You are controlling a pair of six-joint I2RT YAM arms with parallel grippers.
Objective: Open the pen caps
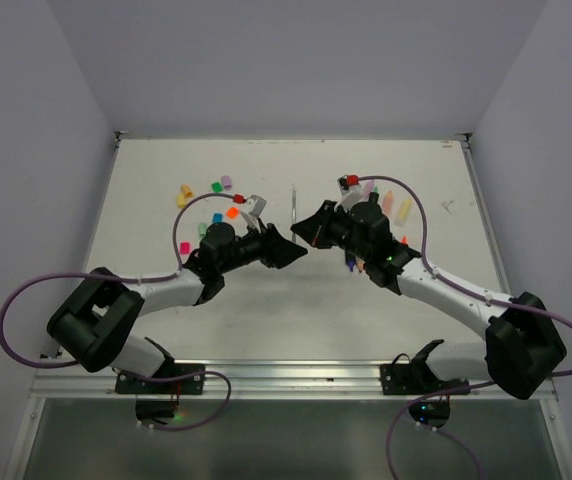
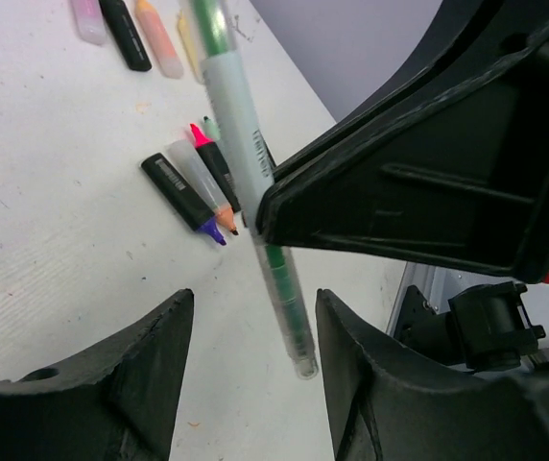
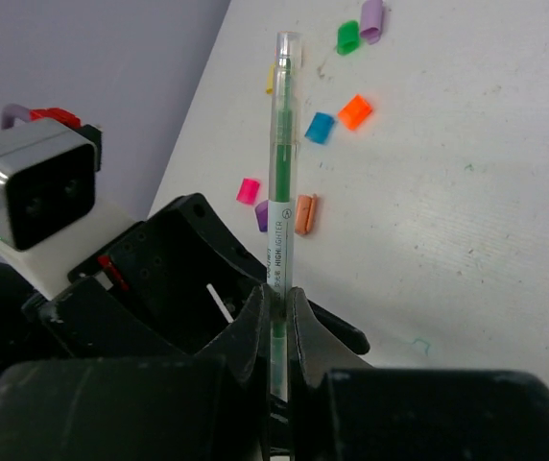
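The right gripper (image 3: 279, 312) pinches the green pen (image 3: 281, 192), and the end opposite its clear cap (image 2: 297, 346) sits between the jaws of the spread left gripper (image 2: 250, 379). An off-centre closure could lever the pen askew in that pinch. The loose caps (image 1: 216, 187) lie at ten o'clock from the left gripper in the top view.

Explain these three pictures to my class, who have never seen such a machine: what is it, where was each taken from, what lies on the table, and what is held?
This is a robot with two arms, each ending in a two-finger gripper. One picture looks down from above on the white table. The other two come from a small camera on each wrist. The right gripper is shut on a slim green pen. The left gripper is open, straddling that pen's free end. On the table lie loose coloured caps and, in another spot, other pens.
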